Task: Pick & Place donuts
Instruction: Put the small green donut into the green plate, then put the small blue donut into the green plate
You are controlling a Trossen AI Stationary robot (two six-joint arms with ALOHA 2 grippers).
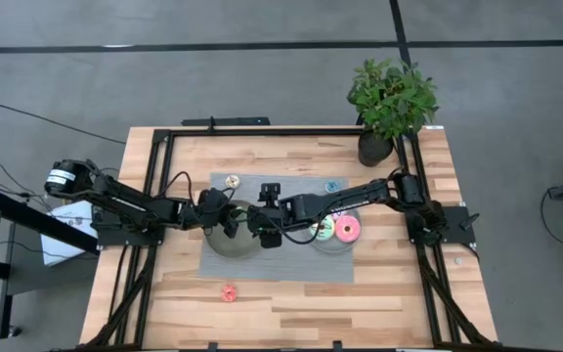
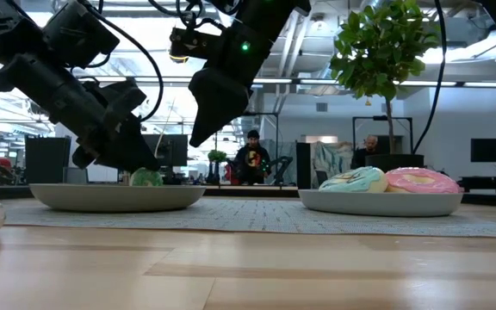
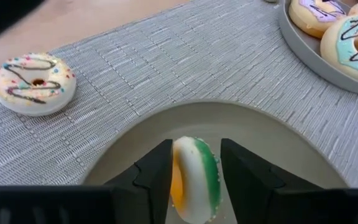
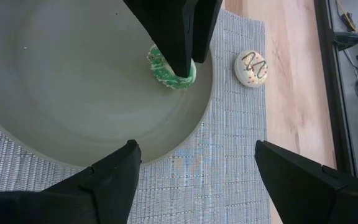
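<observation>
I run two arms over the worktop [image 1: 291, 298]. The left arm reaches in from 9 o'clock, forearm low and angled down, its pincer [image 3: 194, 171] lowered into the left plate [image 4: 55, 106]. In the left wrist view the fingers [image 3: 157, 174] flank the green donut [image 3: 196, 177], which stands on edge on the plate. They sit just beside it on each side; I cannot tell whether they are touching it or clear of it, so I cannot call the pincer pinching or spread.

The right arm stretches in from 3 o'clock, elbow raised, wrist pitched down over the same plate. Its pincer [image 4: 194, 171] hangs above the plate's rim with the fingers spread wide and nothing between them. In the low view it sits clear of the plate surface.

Donut positions on the worktop:
- green donut: on the left plate, on the left part of the grey mat [image 1: 286, 269].
- pink donut [image 2: 423, 180] and mint donut [image 2: 356, 180]: on the right plate [image 2: 377, 202], touching.
- tan donut [image 1: 232, 181]: on the mat at 11 o'clock of the left plate.
- blue donut [image 1: 332, 185]: on the mat at 12 o'clock of the right plate.
- red donut [image 1: 228, 291]: on bare wood at 6 o'clock of the left plate, off the mat.
</observation>
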